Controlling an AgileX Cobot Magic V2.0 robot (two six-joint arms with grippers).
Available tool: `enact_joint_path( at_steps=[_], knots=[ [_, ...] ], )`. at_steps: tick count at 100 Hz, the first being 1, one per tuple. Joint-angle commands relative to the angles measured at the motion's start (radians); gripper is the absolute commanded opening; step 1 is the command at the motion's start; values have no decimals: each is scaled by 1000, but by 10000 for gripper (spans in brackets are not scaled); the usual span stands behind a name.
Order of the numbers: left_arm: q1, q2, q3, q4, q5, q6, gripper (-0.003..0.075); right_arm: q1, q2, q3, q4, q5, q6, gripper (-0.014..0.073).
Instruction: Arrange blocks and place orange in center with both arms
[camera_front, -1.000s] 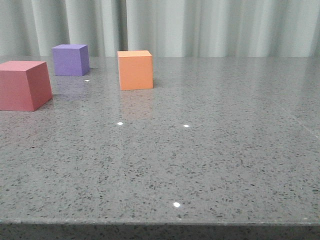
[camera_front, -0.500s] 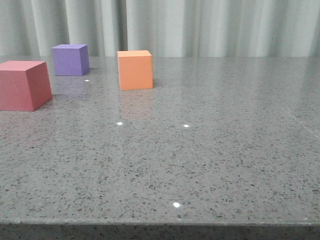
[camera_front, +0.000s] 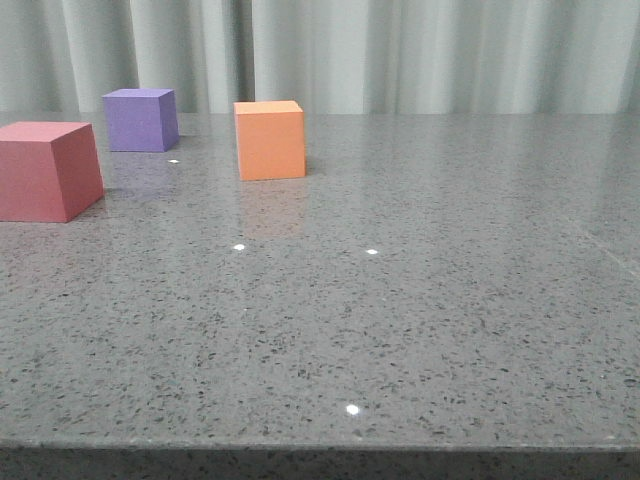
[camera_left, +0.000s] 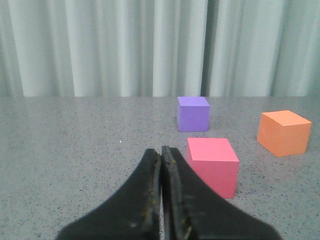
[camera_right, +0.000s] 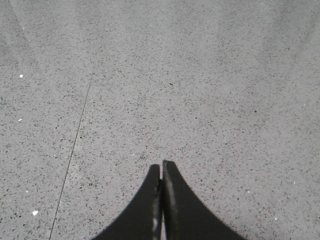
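Standing on the grey speckled table (camera_front: 420, 320), toward its far edge and left of the middle in the front view: the orange cube (camera_front: 270, 140), resting flat, touching nothing.

Purple cube (camera_front: 141, 120): sitting at about 10 o'clock from the orange cube, near it but apart, closest to the curtain (camera_front: 400, 55).

Pinkish-red cube (camera_front: 47, 170): lying at about 8 o'clock from the orange cube, at the left border of the front view, apart from both others.

Left gripper (camera_left: 161, 152): showing only in the left wrist view, jaws pressed together with nothing between them, pointing toward the curtain with the pinkish-red cube well beyond and below its tips, not touching.

Right gripper (camera_right: 161, 169): showing only in the right wrist view, jaws together and holding nothing, hanging over bare table with a thin seam line (camera_right: 75, 145) running alongside.
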Motion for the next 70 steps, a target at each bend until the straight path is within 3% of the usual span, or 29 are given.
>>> enact_joint_path(
  at_steps=[1, 31, 70],
  knots=[
    [-8, 103, -130, -29, 47, -9, -20, -7, 4, -26, -16, -73, -11, -110],
    [-8, 442, -485, -37, 535, -9, -20, -7, 4, -26, -16, -73, -11, -110],
    [-8, 563, -542, -23, 547, -9, -19, -7, 4, -26, -16, -73, -11, -110]
  ],
)
